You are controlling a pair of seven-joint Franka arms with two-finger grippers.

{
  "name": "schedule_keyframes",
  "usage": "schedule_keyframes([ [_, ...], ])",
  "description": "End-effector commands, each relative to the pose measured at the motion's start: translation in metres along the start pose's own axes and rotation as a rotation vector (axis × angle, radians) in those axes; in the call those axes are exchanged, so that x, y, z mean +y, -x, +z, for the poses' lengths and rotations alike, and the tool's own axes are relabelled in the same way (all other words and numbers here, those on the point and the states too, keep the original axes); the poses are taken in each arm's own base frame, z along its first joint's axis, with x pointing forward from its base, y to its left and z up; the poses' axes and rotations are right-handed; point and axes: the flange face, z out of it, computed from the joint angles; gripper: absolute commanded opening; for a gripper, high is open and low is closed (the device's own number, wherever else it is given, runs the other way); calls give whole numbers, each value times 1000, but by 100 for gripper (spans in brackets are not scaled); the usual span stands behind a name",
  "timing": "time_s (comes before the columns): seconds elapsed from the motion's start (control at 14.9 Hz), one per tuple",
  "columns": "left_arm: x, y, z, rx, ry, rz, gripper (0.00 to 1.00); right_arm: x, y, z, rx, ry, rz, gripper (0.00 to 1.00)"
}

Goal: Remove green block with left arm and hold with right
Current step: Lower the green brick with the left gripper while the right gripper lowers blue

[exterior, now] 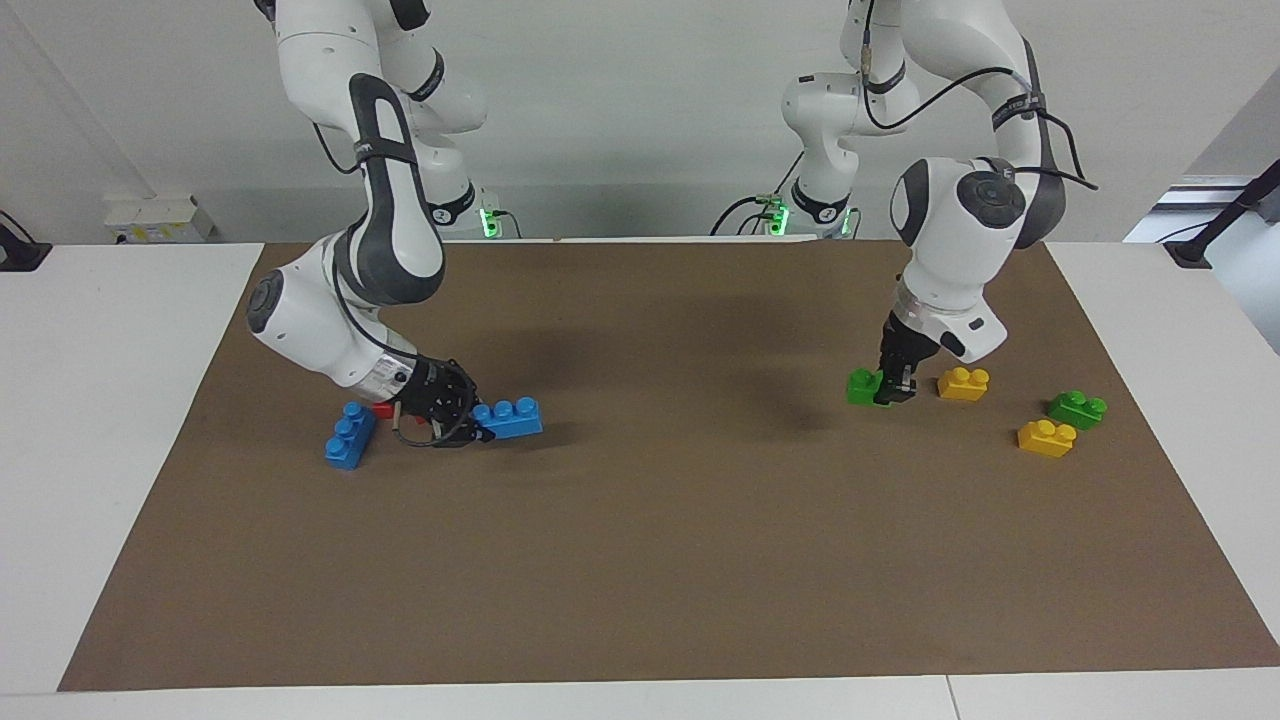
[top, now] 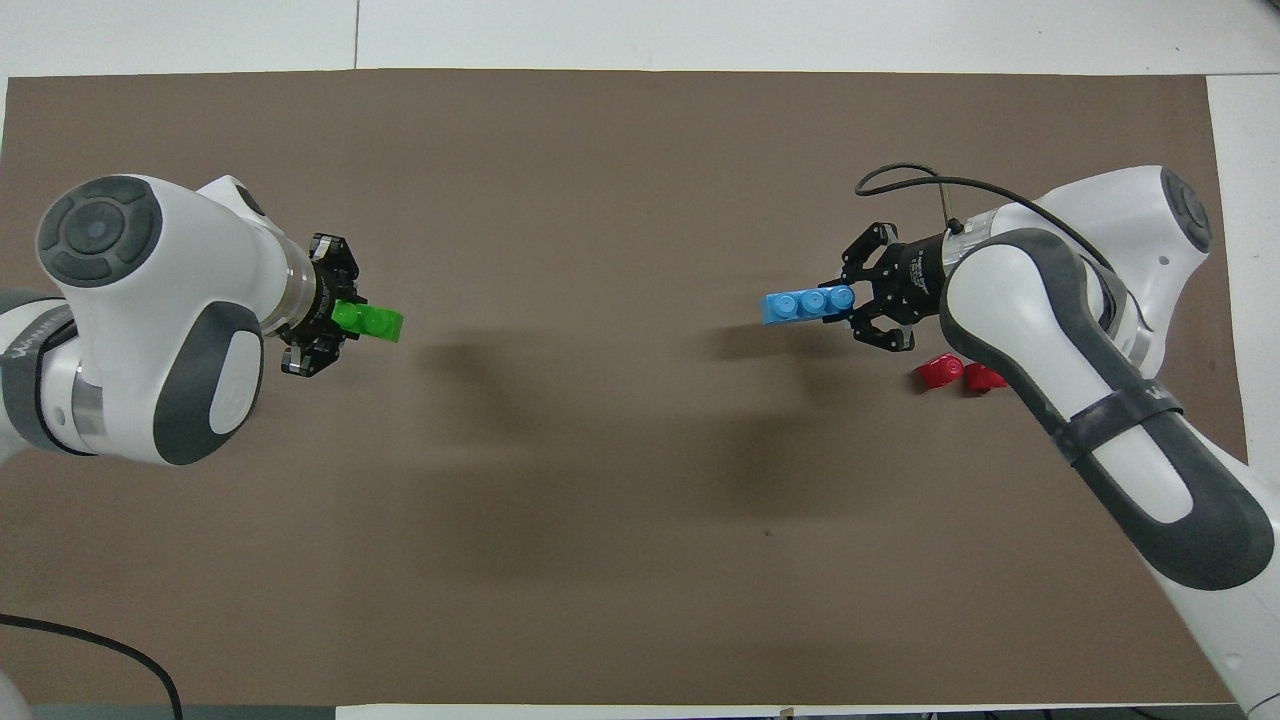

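At the right arm's end of the brown mat [exterior: 640,560], a blue three-stud brick [exterior: 350,436] is seen lying on the mat, close beside the red bricks. Just beside it, the right gripper [exterior: 462,425] is held above the mat and is clamped on one end of a second blue three-stud brick [exterior: 510,418], which sticks out from the fingers toward the middle of the table and is seen to be clear of the mat. Two small red bricks [top: 950,374] are found close by the right gripper, nearer to the robots, partly hidden by the arm. The middle of the mat is crossed only by the arms' shadows. Toward the left arm's end, the green block [exterior: 863,386] is gripped at one end by the left gripper [exterior: 897,388], whose fingers are clenched on it; the block is seen well above the mat, pointing toward the table's middle. Beside the left gripper a yellow brick [exterior: 963,383] is placed, and further toward the table's end a darker green brick [exterior: 1077,408] and another yellow brick [exterior: 1046,438] are set close together.
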Motion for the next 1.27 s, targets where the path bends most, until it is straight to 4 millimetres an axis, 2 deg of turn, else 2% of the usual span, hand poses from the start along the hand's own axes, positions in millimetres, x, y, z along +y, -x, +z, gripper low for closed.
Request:
schedule_keyframes([
  [0.0, -14, -31, 5, -7, 6, 81, 0, -9, -26, -9, -5, 14, -44, 0],
  [0.13, -15, -44, 8, -2, 15, 122, 0, -13, -48, -7, 12, 26, -62, 0],
  [0.27, -16, -63, 20, -1, 17, 158, 0, -11, -66, -3, 11, 30, -77, 0],
  [0.47, -18, -92, 33, 14, 43, 212, 0, -11, -85, -5, 12, 21, -61, 0],
  [0.67, -15, -104, 54, 21, 55, 269, 0, -7, -101, -13, 19, 11, -54, 0],
  [0.8, -11, -112, 72, 25, 64, 262, 0, -6, -118, -9, 33, 6, -59, 0],
  [1.14, 0, -122, 93, 33, 75, 319, 0, -4, -125, -7, 44, -9, -46, 0],
  [1.2, -2, -130, 94, 35, 77, 322, 0, -4, -128, -6, 52, -18, -42, 0],
])
